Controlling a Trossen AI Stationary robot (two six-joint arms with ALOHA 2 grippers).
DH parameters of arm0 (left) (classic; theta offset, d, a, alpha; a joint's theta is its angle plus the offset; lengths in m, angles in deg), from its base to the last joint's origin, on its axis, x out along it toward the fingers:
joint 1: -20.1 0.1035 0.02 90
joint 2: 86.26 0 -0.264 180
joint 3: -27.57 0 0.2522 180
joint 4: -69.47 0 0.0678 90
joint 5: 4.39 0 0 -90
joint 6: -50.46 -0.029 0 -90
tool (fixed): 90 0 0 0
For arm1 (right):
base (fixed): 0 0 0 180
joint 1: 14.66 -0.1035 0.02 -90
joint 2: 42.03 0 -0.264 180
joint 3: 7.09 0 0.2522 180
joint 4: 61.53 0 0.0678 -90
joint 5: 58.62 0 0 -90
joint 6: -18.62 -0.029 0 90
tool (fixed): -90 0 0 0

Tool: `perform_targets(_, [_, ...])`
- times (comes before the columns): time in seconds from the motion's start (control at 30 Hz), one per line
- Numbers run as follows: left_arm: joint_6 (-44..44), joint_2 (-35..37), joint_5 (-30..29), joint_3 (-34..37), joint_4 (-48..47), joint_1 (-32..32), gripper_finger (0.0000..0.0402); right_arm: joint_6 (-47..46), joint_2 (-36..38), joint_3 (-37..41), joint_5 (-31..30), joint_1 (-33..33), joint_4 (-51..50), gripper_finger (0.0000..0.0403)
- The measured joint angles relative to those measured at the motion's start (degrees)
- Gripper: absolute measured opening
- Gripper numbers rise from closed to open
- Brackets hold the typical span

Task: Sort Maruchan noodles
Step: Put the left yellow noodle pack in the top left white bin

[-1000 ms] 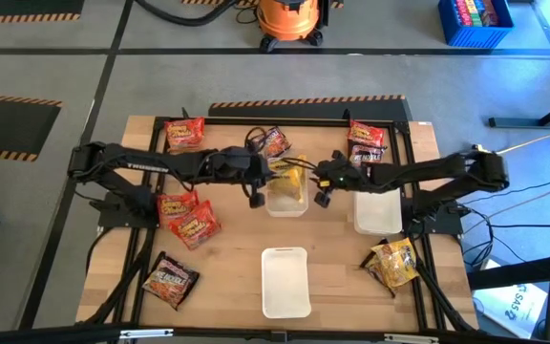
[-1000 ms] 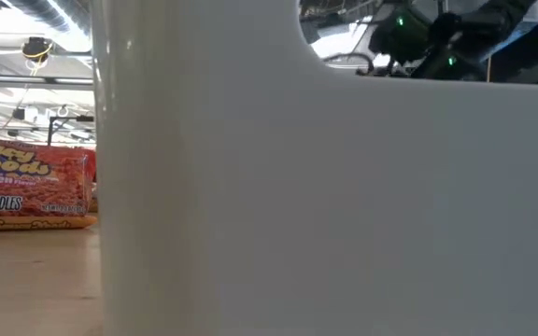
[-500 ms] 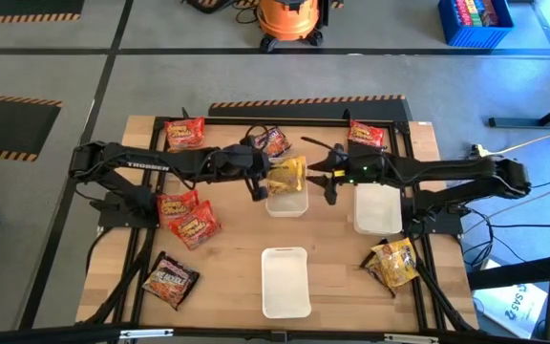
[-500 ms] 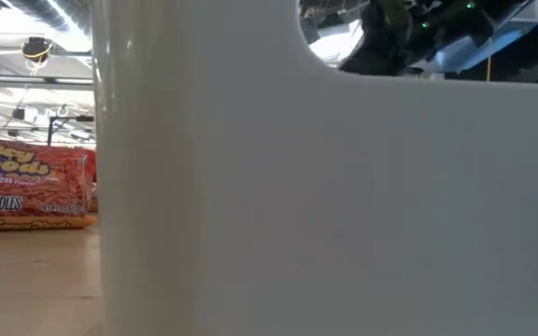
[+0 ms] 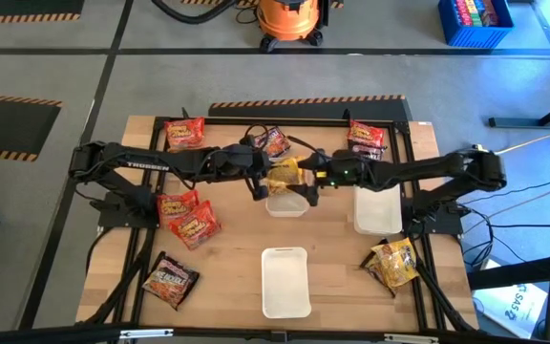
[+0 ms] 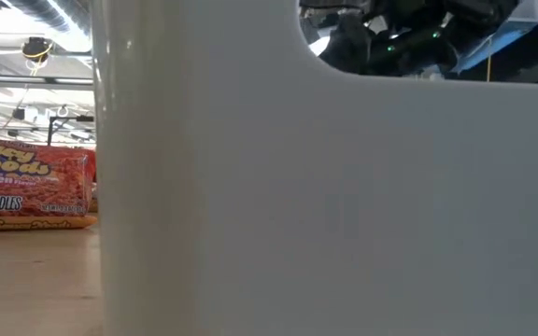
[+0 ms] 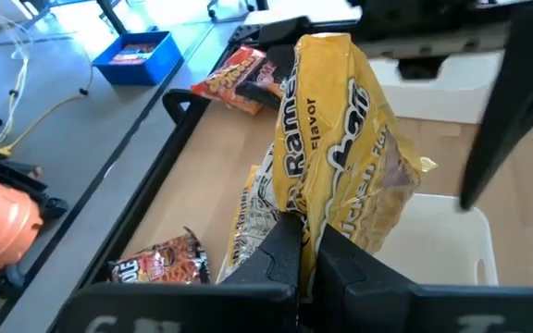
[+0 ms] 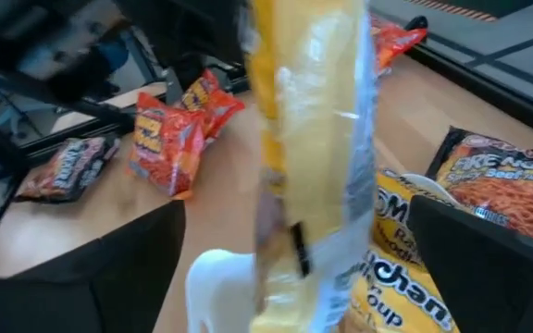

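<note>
While left jaws pinch the yellow packet (image 7: 345, 157), right jaws gape around it.

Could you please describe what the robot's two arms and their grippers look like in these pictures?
Both arms are slim, dark, jointed links on black bases at the table's sides. The left arm carries white lettering along one link. The right arm shows small green lights near its wrist. The left gripper has two flat, dark, blocky fingers; the right gripper has similar dark fingers. Black cables trail from the bases.

High cam looks straight down; both wrist cams share yellow packet (image 7: 345, 148) close-up.
</note>
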Motion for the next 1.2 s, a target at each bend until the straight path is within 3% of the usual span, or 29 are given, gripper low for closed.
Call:
perform_targets(0.2, [1.05, 0.02, 3.26, 0.0, 0.84, -0.02, 0.0, 0.53, -2.25, 0.0, -1.02, 0.07, 3.19, 0.0357])
perform_targets(0.67, [1.53, 0.03, 3.74, 0.0, 1.62, -0.26, 0.0002, 3.8, -4.32, 0.02, -0.5, 0.04, 4.94, 0.0147])
perform_targets(0.83, [1.59, 0.11, 7.62, 0.0, 1.31, -0.22, 0.004, 5.17, -4.31, 0.04, -0.09, -0.02, 4.54, 0.0147])
perform_targets(0.97, [3.6, 0.31, 10.03, 0.0, 0.89, -0.25, 0.0089, 5.25, -4.32, 0.04, 1.09, -0.02, 4.35, 0.0159])
perform_targets(1.2, [6.05, 3.21, 10.97, -1.84, -4.55, -0.37, 0.0181, 6.54, -4.32, 0.04, 0.93, 0.07, 2.79, 0.0138])
